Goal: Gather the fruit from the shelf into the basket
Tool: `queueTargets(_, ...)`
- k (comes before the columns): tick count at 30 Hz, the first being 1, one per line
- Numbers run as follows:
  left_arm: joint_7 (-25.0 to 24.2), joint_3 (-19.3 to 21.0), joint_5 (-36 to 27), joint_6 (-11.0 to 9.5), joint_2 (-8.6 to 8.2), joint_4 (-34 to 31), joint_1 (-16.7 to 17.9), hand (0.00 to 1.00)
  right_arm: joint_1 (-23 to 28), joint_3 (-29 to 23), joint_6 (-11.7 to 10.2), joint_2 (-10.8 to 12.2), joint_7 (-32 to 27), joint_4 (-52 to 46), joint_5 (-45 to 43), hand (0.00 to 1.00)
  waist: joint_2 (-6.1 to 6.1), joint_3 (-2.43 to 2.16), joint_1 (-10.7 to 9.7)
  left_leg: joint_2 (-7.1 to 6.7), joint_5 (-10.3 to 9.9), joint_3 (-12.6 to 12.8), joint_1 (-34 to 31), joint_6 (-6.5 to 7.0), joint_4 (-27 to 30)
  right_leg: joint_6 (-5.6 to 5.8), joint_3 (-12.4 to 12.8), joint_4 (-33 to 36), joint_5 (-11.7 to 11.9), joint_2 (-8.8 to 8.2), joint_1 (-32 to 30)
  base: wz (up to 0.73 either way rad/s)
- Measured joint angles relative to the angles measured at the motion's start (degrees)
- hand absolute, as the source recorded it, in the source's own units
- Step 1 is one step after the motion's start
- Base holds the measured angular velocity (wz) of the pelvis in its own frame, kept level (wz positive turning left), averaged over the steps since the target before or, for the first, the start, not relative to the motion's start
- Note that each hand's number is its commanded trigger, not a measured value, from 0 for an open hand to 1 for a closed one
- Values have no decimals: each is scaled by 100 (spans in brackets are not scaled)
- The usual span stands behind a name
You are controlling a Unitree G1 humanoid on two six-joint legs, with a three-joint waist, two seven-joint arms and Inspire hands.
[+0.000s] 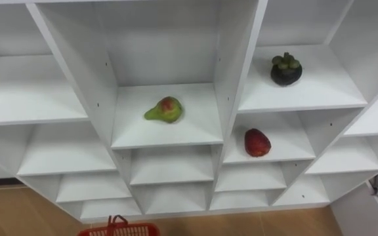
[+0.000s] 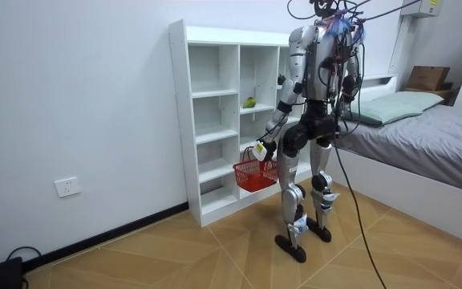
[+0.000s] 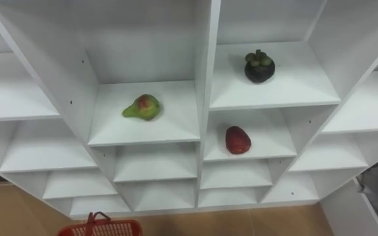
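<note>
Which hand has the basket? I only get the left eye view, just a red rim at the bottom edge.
Observer: The left hand; the red basket hangs from it by the handle in the room view.
Operator: Anything near the robot?
Observer: A bed at the room view's right, next to the closet.
Operator: Is it crouching?
Observer: No, it stands upright before the closet.

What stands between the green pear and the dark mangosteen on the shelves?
A white upright panel of the closet, seen in both eye views; pear and mangosteen lie in neighbouring columns.
</note>
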Motion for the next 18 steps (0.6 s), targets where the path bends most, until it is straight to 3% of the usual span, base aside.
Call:
queueTargets(7,31,-31,1,-23,0,-44,-15,100,108,62,-71,13,-103,-260,-155,0,23,-4,0,0,0,28,-1,0,1,2,-7,14,4,-2,-4,0)
queueTargets(18,-68,-105,4,-34,1,-45,-59,100,346,121,-120,21,-135,-1989,-149,0,28,-7,-25,0,0,100,-30,0,7,7,59,57,6,-4,-90,-3)
